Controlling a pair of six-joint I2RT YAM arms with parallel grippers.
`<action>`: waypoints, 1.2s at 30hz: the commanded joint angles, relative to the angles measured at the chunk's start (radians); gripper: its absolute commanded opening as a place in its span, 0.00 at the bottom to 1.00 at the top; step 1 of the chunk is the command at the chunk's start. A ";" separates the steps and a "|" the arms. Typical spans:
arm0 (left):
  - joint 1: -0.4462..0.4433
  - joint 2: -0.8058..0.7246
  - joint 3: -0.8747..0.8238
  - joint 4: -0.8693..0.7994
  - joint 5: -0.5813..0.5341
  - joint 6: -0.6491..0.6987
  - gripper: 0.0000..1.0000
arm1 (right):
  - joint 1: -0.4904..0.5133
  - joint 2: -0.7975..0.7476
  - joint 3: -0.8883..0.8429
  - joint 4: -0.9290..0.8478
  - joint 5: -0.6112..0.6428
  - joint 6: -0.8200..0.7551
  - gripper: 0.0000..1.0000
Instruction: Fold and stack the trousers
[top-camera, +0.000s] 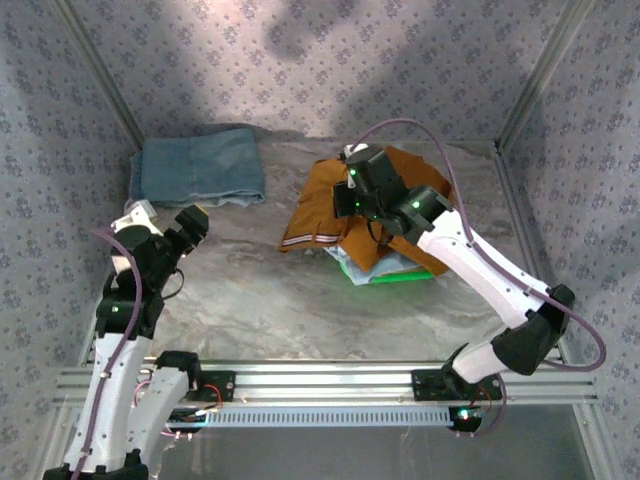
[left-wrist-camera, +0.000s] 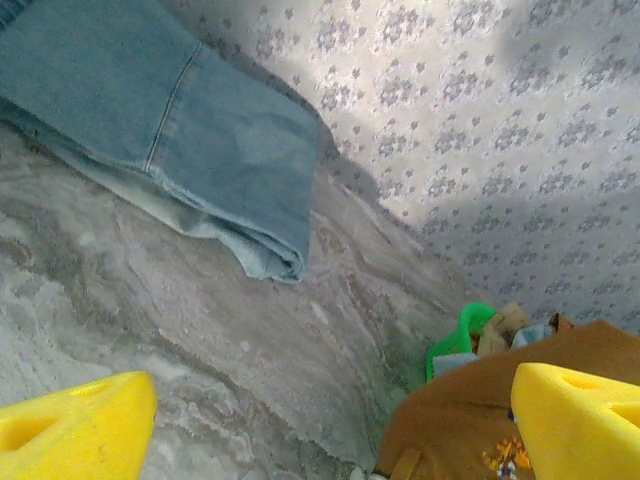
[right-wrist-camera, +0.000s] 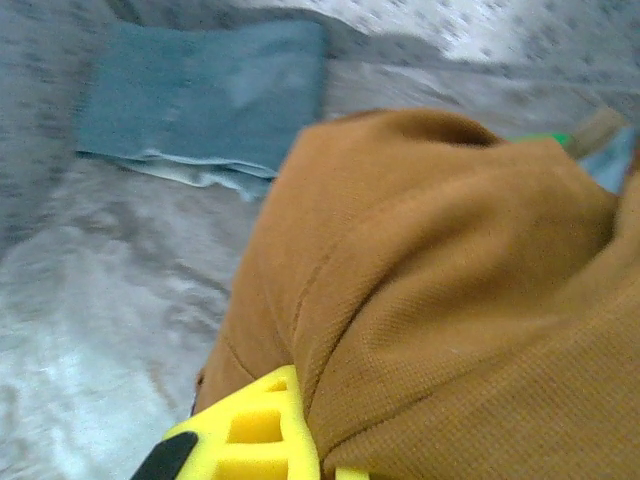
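The rust-orange trousers (top-camera: 312, 215) lie bunched at the middle right of the table, on top of other cloth. My right gripper (top-camera: 352, 200) holds part of them up high above the table, shut on a fold of the orange cloth. In the right wrist view the trousers (right-wrist-camera: 450, 290) bulge over one yellow finger (right-wrist-camera: 250, 430), and the other finger is hidden by the cloth. My left gripper (top-camera: 190, 222) hovers open at the left with nothing in it. In the left wrist view its fingers (left-wrist-camera: 75, 425) stand wide apart above bare table, with an edge of the trousers (left-wrist-camera: 460, 425) at the lower right.
A folded grey-blue denim pair (top-camera: 200, 165) lies at the back left, near the left gripper. Under the trousers are a pale blue garment (top-camera: 350, 262) and a bright green piece (top-camera: 400, 276). Patterned walls close in the back and both sides.
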 joint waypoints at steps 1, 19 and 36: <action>-0.008 0.013 -0.006 -0.021 0.047 0.003 0.92 | -0.041 -0.034 0.033 0.054 -0.046 -0.020 0.00; -0.018 0.044 -0.083 0.017 0.075 0.028 0.93 | -0.106 -0.020 -0.252 -0.094 0.328 -0.100 1.00; -0.026 0.049 -0.098 0.048 0.083 0.030 0.93 | -0.392 0.096 -0.346 0.069 -0.203 -0.072 0.05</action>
